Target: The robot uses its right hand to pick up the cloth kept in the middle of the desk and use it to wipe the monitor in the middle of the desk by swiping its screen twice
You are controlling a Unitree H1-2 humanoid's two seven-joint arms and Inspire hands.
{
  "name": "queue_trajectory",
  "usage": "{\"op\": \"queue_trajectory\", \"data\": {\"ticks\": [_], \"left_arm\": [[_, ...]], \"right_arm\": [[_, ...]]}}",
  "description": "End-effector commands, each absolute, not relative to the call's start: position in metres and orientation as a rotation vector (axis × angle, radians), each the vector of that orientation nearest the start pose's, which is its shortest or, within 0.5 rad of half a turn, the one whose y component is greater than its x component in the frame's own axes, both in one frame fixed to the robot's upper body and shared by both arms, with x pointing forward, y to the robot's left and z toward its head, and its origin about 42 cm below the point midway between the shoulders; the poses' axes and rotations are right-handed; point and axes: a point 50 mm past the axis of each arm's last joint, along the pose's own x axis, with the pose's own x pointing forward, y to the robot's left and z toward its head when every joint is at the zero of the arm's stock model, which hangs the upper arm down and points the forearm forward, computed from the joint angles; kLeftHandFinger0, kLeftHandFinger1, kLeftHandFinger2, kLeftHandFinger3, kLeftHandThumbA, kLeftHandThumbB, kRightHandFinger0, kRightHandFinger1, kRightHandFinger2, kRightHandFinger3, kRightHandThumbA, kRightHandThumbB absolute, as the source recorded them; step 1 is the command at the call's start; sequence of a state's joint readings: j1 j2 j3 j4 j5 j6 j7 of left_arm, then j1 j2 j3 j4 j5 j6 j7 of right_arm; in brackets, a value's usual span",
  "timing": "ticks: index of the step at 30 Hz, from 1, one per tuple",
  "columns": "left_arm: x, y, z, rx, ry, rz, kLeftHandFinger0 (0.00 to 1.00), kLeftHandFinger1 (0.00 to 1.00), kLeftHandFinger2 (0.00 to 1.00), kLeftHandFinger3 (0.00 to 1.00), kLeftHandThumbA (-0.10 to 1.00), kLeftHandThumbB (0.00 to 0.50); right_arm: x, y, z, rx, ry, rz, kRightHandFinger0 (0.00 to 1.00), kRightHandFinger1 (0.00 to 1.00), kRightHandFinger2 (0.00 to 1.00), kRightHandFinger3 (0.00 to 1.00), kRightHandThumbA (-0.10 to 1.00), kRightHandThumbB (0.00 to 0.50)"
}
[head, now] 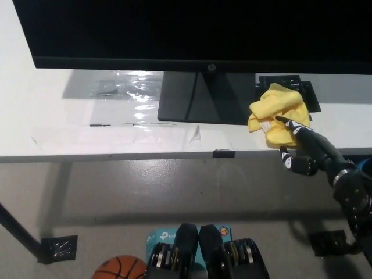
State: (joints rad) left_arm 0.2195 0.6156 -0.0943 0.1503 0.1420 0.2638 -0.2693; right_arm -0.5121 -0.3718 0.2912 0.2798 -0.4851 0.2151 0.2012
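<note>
Right hand, black, enters from the lower right and sits at the near edge of the bench. Its fingers are spread and extended, with the tips reaching onto the near side of the cloth. The hand is open: the fingers lie on or just above the fabric and are not closed around it. Whether the tips press on the cloth or only hover cannot be determined from the head view.

Cloth: yellow, crumpled into a loose heap. It rests on the white bench surface, just right of the monitor stand base and close to the front edge. Its far side overlaps a black rectangular item lying on the bench behind it.

Monitor: black, screen dark, spanning the top of the view. Its lower bezel overhangs the bench, and a small logo shows at the centre of the bezel.

Other items on the bench: a clear plastic sheet lies left of the stand base, with strips of transparent tape nearer the front edge. A small black clip-like part sits on the front edge below the stand.

Floor: an orange basketball shows at the lower left. A black bench leg with a foot plate stands beside it.

Left hand: not in view.
</note>
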Motion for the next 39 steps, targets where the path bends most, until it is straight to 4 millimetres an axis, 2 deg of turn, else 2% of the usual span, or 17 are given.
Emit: {"op": "queue_trajectory", "data": {"ticks": [1,4,6,9,10,15,17,19,21,23,26,27,30,32,35,37,39], "left_arm": [[0.172,0.435,0.044,0.701,0.758,-0.236,0.84,0.81,0.92,1.00,0.63,0.086],[0.169,0.436,0.041,0.705,0.758,-0.238,0.83,0.79,0.89,1.00,0.66,0.101],[0.169,0.436,0.042,0.700,0.757,-0.232,0.80,0.76,0.88,1.00,0.65,0.101],[0.169,0.437,0.040,0.705,0.755,-0.235,0.79,0.75,0.87,1.00,0.66,0.105],[0.169,0.436,0.042,0.714,0.754,-0.238,0.80,0.75,0.87,1.00,0.67,0.110],[0.167,0.438,0.040,0.709,0.753,-0.230,0.81,0.75,0.87,1.00,0.70,0.111],[0.167,0.438,0.040,0.715,0.754,-0.232,0.79,0.73,0.85,1.00,0.72,0.116],[0.168,0.437,0.041,0.705,0.747,-0.232,0.79,0.74,0.87,1.00,0.73,0.114],[0.170,0.437,0.041,0.699,0.746,-0.234,0.79,0.74,0.87,1.00,0.74,0.120],[0.170,0.437,0.040,0.703,0.742,-0.236,0.79,0.74,0.87,1.00,0.74,0.112],[0.172,0.438,0.039,0.699,0.740,-0.236,0.80,0.75,0.88,1.00,0.73,0.116],[0.175,0.438,0.040,0.705,0.736,-0.235,0.80,0.75,0.88,1.00,0.73,0.105],[0.176,0.436,0.042,0.720,0.737,-0.242,0.81,0.75,0.87,1.00,0.73,0.102],[0.175,0.436,0.044,0.712,0.726,-0.237,0.81,0.76,0.87,1.00,0.70,0.096],[0.174,0.434,0.047,0.715,0.728,-0.239,0.82,0.77,0.88,1.00,0.71,0.102],[0.174,0.435,0.046,0.691,0.735,-0.231,0.82,0.77,0.89,1.00,0.69,0.115],[0.174,0.434,0.044,0.694,0.738,-0.232,0.81,0.76,0.88,1.00,0.69,0.112]], "right_arm": [[0.455,-0.247,0.205,-1.004,-0.038,0.238,1.00,1.00,1.00,1.00,0.35,0.181],[0.460,-0.244,0.216,-1.006,-0.058,0.234,1.00,1.00,1.00,1.00,0.36,0.188],[0.466,-0.240,0.234,-0.997,-0.114,0.224,1.00,1.00,1.00,1.00,0.36,0.197],[0.467,-0.238,0.243,-0.999,-0.131,0.222,1.00,1.00,1.00,1.00,0.37,0.195],[0.468,-0.236,0.251,-0.997,-0.133,0.220,1.00,1.00,1.00,1.00,0.41,0.203],[0.472,-0.231,0.257,-0.996,-0.114,0.247,1.00,1.00,1.00,1.00,0.40,0.225],[0.472,-0.230,0.257,-1.015,-0.076,0.262,1.00,1.00,1.00,1.00,0.45,0.241],[0.474,-0.230,0.254,-1.048,0.012,0.278,1.00,1.00,1.00,1.00,0.50,0.303],[0.476,-0.231,0.252,-1.069,0.111,0.294,1.00,1.00,1.00,1.00,0.49,0.352],[0.476,-0.231,0.248,-1.105,0.135,0.304,1.00,1.00,1.00,1.00,0.44,0.390],[0.479,-0.233,0.239,-1.158,0.198,0.310,1.00,1.00,1.00,1.00,0.39,0.390],[0.481,-0.235,0.237,-1.195,0.218,0.312,1.00,1.00,1.00,1.00,0.36,0.371],[0.483,-0.236,0.229,-1.276,0.274,0.333,1.00,1.00,1.00,1.00,0.39,0.362],[0.485,-0.238,0.222,-1.333,0.307,0.340,1.00,1.00,1.00,1.00,0.37,0.391],[0.485,-0.240,0.218,-1.375,0.319,0.331,1.00,1.00,1.00,1.00,0.37,0.398],[0.487,-0.241,0.216,-1.416,0.311,0.293,1.00,1.00,1.00,1.00,0.36,0.287],[0.491,-0.241,0.214,-1.498,0.260,0.237,1.00,1.00,1.00,1.00,0.30,0.027]]}}
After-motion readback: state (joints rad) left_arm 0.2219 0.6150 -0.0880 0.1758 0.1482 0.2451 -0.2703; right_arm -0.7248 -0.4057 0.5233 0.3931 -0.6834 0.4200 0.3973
